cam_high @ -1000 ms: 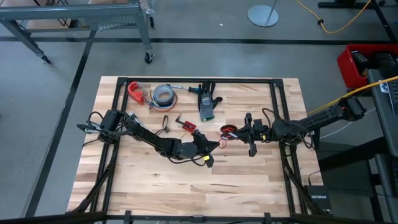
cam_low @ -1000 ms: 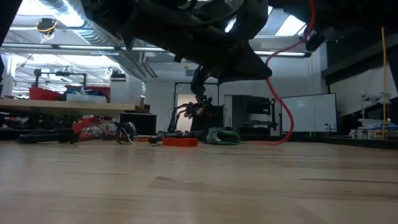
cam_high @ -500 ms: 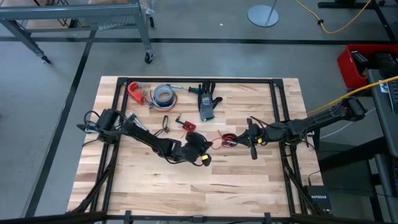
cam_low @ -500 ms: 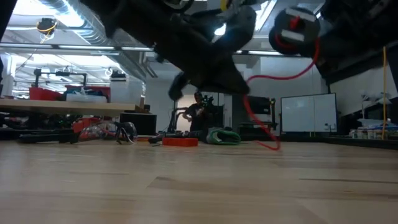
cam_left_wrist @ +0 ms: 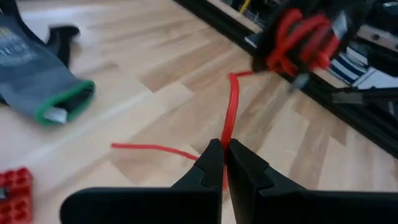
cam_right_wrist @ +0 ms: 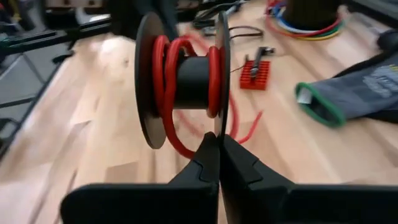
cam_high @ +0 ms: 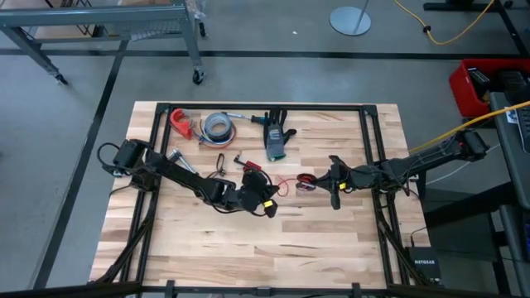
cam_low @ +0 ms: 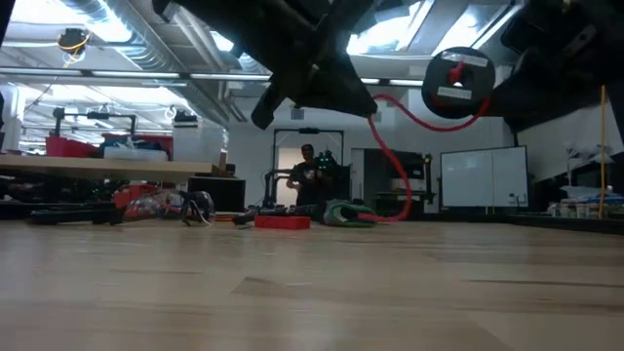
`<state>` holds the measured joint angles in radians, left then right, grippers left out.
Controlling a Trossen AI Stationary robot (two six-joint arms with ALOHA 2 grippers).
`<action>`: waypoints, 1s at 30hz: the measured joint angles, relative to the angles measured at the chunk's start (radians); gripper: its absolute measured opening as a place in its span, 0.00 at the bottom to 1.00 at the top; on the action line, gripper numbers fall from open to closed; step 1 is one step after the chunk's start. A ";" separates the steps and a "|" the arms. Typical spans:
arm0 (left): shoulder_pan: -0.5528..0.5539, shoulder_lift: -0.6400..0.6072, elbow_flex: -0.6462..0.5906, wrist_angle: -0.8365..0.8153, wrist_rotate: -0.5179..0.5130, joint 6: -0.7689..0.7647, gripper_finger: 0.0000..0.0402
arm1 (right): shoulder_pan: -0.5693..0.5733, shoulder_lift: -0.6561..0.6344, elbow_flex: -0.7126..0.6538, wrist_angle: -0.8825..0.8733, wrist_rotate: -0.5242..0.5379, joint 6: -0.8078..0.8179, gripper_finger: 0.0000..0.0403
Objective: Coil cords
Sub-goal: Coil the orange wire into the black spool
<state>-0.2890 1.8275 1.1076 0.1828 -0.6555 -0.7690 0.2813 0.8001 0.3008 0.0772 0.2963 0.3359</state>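
Now the left gripper (cam_high: 267, 204) is sitting nearer the table's middle than a second ago, having pulled leftward and away from the right gripper (cam_high: 328, 184), and the gap between the two is widening, yet the red cord (cam_left_wrist: 231, 106) that ran nearly straight in the low view is sagging slack between them. Closest to the front edge, the left gripper is pinching the red cord, its fingers (cam_left_wrist: 211, 163) pressed together on the strand, whose free end is trailing onto the wooden table (cam_high: 331, 240) just beside it. Beyond it, the cord is running up to a small black spool (cam_right_wrist: 186, 81), where several red turns are already lying wound between the two flanges. The right gripper is holding that spool, its fingers (cam_right_wrist: 208, 155) closed tight on the rim of one flange, so the spool is hanging above the boards, clear of them in the low view. Farther back on the table, a grey glove (cam_high: 276, 139) with a green cuff is lying flat, a small red block (cam_right_wrist: 257, 72) resting near it, and a grey tape roll (cam_high: 218, 126) with a red clamp (cam_high: 179, 121) beside it sitting by the far edge. In the room behind, a person (cam_low: 308, 176) is standing by a doorway.
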 joint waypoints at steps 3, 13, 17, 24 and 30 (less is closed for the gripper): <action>-0.003 0.000 0.000 -0.042 0.024 -0.055 0.00 | 0.000 0.000 0.000 0.001 0.033 0.000 0.00; -0.006 0.000 -0.001 -0.077 0.024 -0.088 0.00 | 0.000 0.000 0.000 0.027 0.037 0.000 0.00; -0.006 0.000 -0.001 -0.077 0.024 -0.088 0.00 | 0.000 0.000 0.000 -0.021 -0.002 0.001 0.00; -0.006 -0.004 -0.001 -0.077 0.024 -0.088 0.00 | 0.000 0.000 0.000 -0.119 -0.002 0.043 0.00; 0.017 -0.006 -0.001 -0.063 0.025 -0.088 0.00 | 0.000 0.000 0.000 -0.144 -0.020 0.059 0.00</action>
<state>-0.2722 1.8214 1.1069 0.1195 -0.6308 -0.8566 0.2810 0.8005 0.3004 -0.0666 0.2761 0.3948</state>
